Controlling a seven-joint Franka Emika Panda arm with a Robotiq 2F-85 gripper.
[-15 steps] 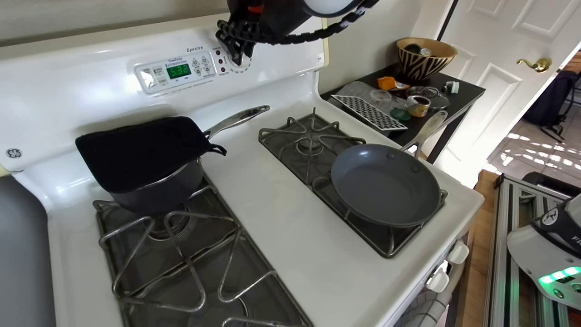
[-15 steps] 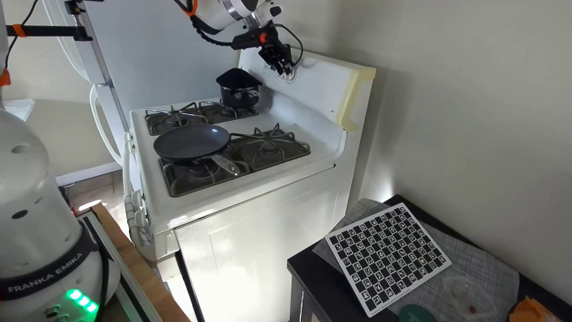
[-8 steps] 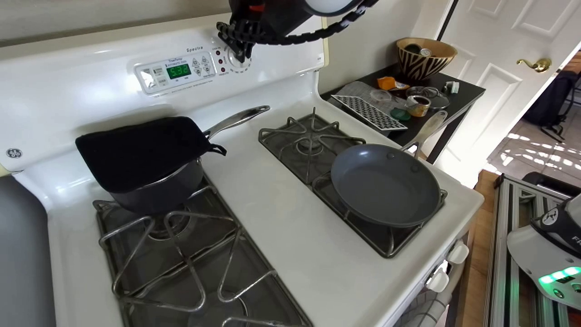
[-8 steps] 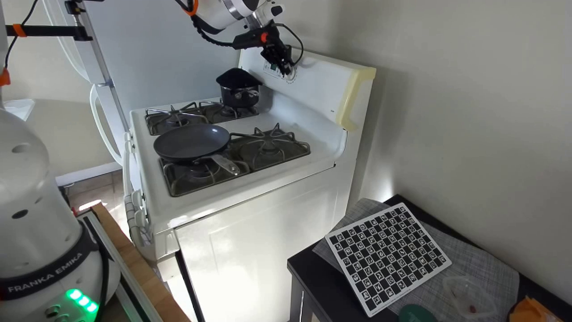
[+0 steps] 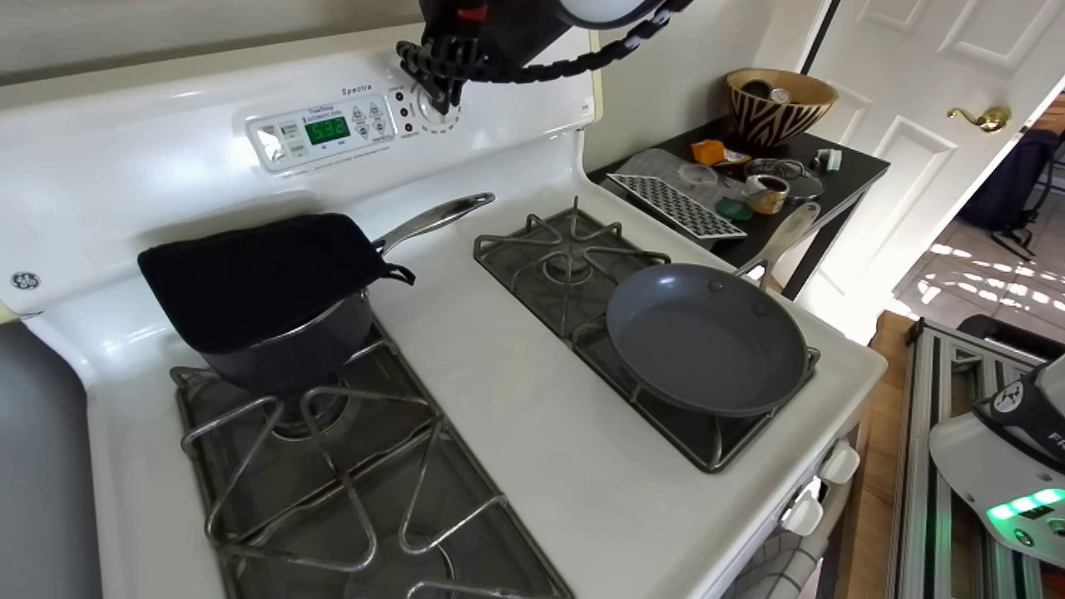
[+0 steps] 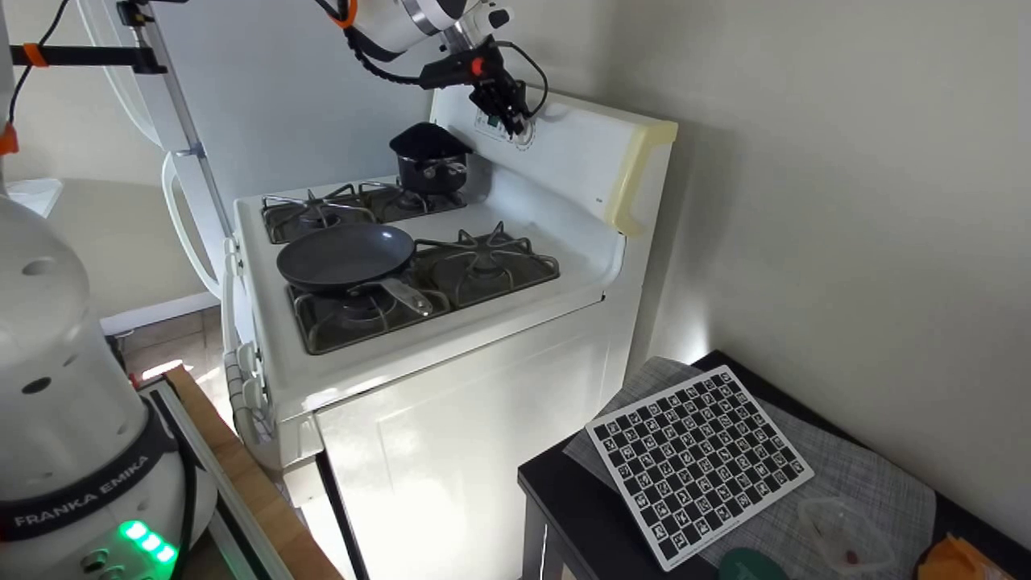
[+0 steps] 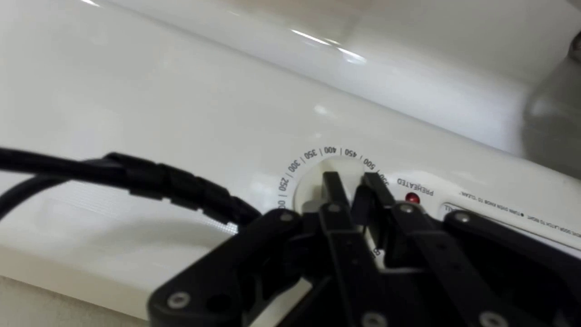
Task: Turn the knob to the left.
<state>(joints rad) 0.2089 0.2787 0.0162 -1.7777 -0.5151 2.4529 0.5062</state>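
The knob [image 7: 306,186] is a round white dial on the stove's back panel, ringed by printed temperature numbers. It also shows in both exterior views [image 5: 428,108] [image 6: 527,137], partly hidden by the gripper. My black gripper [image 7: 354,179] is at the knob. In the wrist view its two fingertips lie over the dial face with a narrow gap, and white dial surface shows between them. A pale ridge on the dial shows beside one fingertip. I cannot tell whether either finger touches the knob. In both exterior views the gripper [image 5: 447,108] [image 6: 519,127] is at the panel.
A green-lit oven display [image 5: 327,129] and red indicator lights sit beside the knob. A dark pot [image 5: 291,349] with a black cloth on top and a grey pan [image 5: 707,341] stand on the burners. A cable [image 7: 168,179] loops beside the gripper.
Over the first half second the fingers in an exterior view shift slightly right and look closer together, uncovering more of the dial. After that almost nothing moves.
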